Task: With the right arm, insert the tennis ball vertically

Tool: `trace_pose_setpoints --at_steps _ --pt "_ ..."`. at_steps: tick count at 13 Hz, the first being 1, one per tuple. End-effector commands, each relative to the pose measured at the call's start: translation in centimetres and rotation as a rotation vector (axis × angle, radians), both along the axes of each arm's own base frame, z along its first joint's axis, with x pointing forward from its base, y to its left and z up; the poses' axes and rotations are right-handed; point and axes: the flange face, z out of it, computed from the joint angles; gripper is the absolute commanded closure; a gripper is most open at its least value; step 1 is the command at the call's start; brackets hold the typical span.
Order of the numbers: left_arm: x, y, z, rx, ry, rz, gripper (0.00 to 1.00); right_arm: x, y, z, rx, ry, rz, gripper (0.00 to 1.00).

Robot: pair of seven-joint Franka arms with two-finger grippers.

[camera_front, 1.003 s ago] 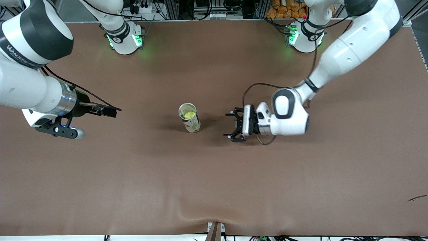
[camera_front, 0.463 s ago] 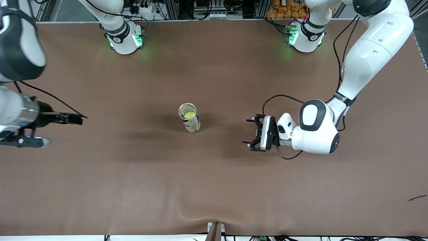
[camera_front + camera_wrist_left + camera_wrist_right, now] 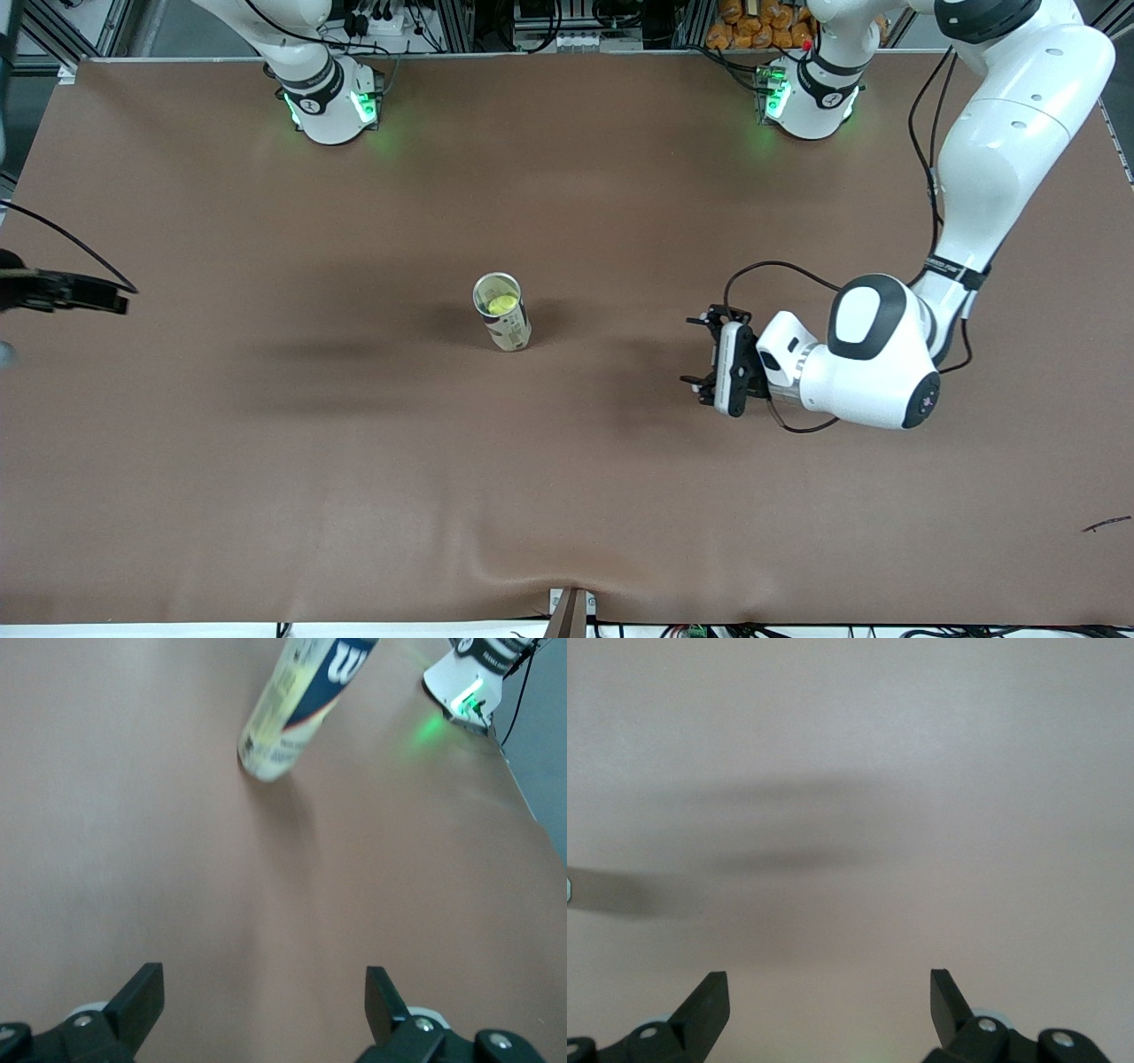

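The left gripper [image 3: 700, 353] hangs well above the bare brown table [image 3: 567, 496], toward the left arm's end and a little nearer the front camera than the can. Its fingers are spread wide with nothing between them; in the left wrist view both fingertips [image 3: 142, 992] frame empty tabletop, and the gripper [image 3: 264, 992] faces the can [image 3: 297, 713] from well apart.

The can [image 3: 502, 312] stands upright near the middle of the table, alone, with its mouth open to the front camera. The ball [image 3: 500, 304] sits inside it, a yellow-green patch below the rim. In the left wrist view the can shows a dark blue label with white lettering.

The right gripper [image 3: 829, 992] is at the right arm's end of the table, over its edge, and only a dark part of it [image 3: 62, 292] reaches into the front view. Its own wrist view shows the fingers spread and empty over plain tabletop crossed by soft shadows.

Along the table's edge farthest from the front camera, both arm bases [image 3: 328, 102] glow green.
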Motion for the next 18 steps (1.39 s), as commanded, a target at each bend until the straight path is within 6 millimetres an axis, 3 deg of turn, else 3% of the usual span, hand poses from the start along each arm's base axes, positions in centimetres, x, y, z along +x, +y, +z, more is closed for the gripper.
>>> trace_pose_setpoints --at_steps 1,3,5,7,9,11,12,13,16,17,18 --pt "0.4 3.1 3.2 0.173 0.058 0.03 0.0 -4.8 -0.1 3.3 0.039 -0.052 0.03 0.0" --pt "0.0 4.2 6.3 0.304 0.083 0.1 0.0 -7.5 0.1 5.9 0.038 -0.103 0.027 0.0" --pt "-0.9 4.2 10.8 0.438 0.071 0.186 0.0 -8.4 0.5 7.6 0.019 -0.125 0.04 0.0" --pt "-2.4 4.4 15.0 0.587 0.09 0.309 0.0 -9.0 -1.2 8.5 0.007 -0.127 0.015 0.0" --pt "-3.3 6.3 18.0 0.693 0.122 0.454 0.0 -10.2 -1.3 9.2 0.014 -0.073 -0.016 0.0" --pt "-3.7 10.0 20.6 0.78 0.174 0.654 0.0 -10.8 -1.2 9.6 0.013 -0.064 -0.071 0.0" --pt "-4.1 11.8 21.8 0.81 0.204 0.755 0.0 -11.1 -0.6 9.9 0.013 -0.069 -0.065 0.0" --pt "-5.1 12.4 23.9 0.829 0.216 0.835 0.0 -11.6 0.2 10.3 0.01 -0.074 -0.05 0.0" --pt "-8.5 12.1 28.9 0.939 0.18 1.063 0.0 -11.3 4.6 10.8 -0.03 -0.084 -0.053 0.0" --pt "-9.1 12.1 30.1 0.946 0.17 1.083 0.0 -11.2 4.8 10.6 -0.041 -0.083 -0.046 0.0" --pt "-9.0 13.1 30.5 0.962 0.148 1.096 0.0 -11.2 3.9 10.7 -0.041 -0.082 -0.052 0.0"
